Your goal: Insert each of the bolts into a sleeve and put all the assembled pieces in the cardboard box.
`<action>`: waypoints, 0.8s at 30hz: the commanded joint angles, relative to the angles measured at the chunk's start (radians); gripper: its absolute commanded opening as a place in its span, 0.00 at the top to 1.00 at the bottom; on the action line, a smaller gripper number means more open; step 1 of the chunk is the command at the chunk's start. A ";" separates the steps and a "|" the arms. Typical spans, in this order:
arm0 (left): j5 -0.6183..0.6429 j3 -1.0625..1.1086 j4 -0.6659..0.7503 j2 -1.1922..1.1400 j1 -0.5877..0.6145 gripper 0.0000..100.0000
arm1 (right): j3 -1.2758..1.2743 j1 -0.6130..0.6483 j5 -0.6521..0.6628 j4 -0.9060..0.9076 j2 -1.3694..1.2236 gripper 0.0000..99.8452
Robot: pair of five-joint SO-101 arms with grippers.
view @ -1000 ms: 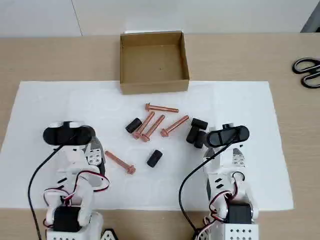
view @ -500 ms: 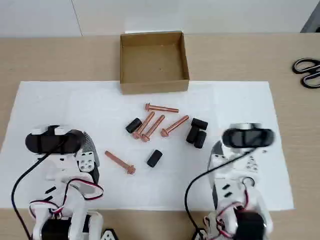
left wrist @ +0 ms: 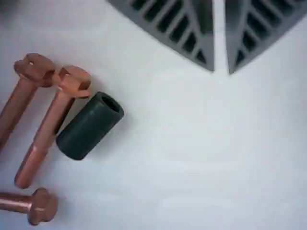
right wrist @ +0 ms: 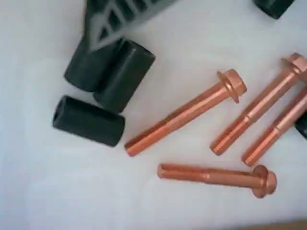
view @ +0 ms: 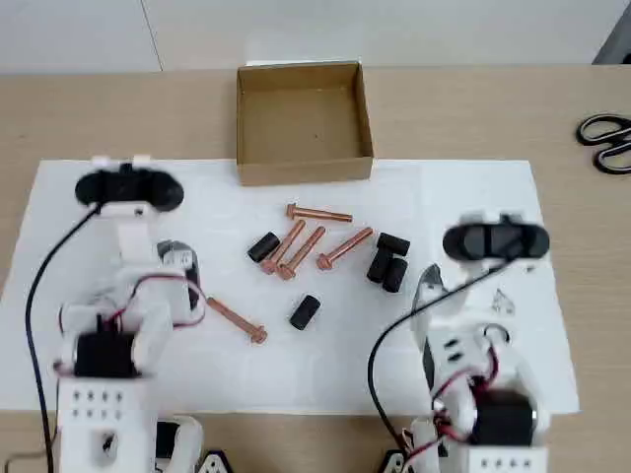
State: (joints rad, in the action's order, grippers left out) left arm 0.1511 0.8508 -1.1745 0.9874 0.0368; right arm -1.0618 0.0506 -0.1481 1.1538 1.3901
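While the left gripper (left wrist: 221,71) hovers, a sleeve (left wrist: 89,125) lies nearby.

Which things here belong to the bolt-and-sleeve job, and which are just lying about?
Job: five copper bolts, five black sleeves, the empty cardboard box.
Lying about: scissors on the table off to one side; white sheet under the parts.

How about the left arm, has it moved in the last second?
Yes. The left arm has swung its black head forward, away from the lone bolt and nearer the cardboard box, which both stayed put.
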 commanded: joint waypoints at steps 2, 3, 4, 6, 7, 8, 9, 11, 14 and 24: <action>0.003 -0.130 -0.051 -0.149 -0.006 0.99 | 0.239 0.002 0.041 0.051 -0.372 0.81; 0.003 -0.139 -0.055 -0.163 -0.006 0.99 | 0.305 0.007 0.048 0.091 -0.455 0.81; 0.003 -0.142 -0.057 -0.172 -0.006 0.99 | 0.376 0.018 0.051 0.142 -0.533 0.81; 0.003 -0.145 -0.054 -0.175 -0.006 0.99 | 0.537 0.050 0.054 0.257 -0.685 0.81; 0.003 -0.145 -0.054 -0.175 -0.006 0.99 | 0.617 0.071 0.055 0.315 -0.757 0.81; 0.003 -0.145 -0.054 -0.175 -0.006 0.99 | 0.697 0.088 0.055 0.371 -0.829 0.81; 0.003 -0.145 -0.054 -0.175 -0.006 0.99 | 0.775 0.105 0.057 0.415 -0.903 0.81; 0.003 -0.142 -0.054 -0.175 -0.006 0.99 | 0.927 0.130 0.087 0.478 -1.041 0.81; 0.003 -0.140 -0.058 -0.175 -0.006 0.99 | 1.091 0.140 0.258 0.516 -1.219 0.81; 0.003 -0.140 -0.054 -0.175 -0.006 0.99 | 1.165 0.140 0.506 0.515 -1.337 0.81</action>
State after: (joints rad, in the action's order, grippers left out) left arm 0.1511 0.7618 -1.2283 0.8140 0.0368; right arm 0.0598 0.1872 0.2539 1.6678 0.0522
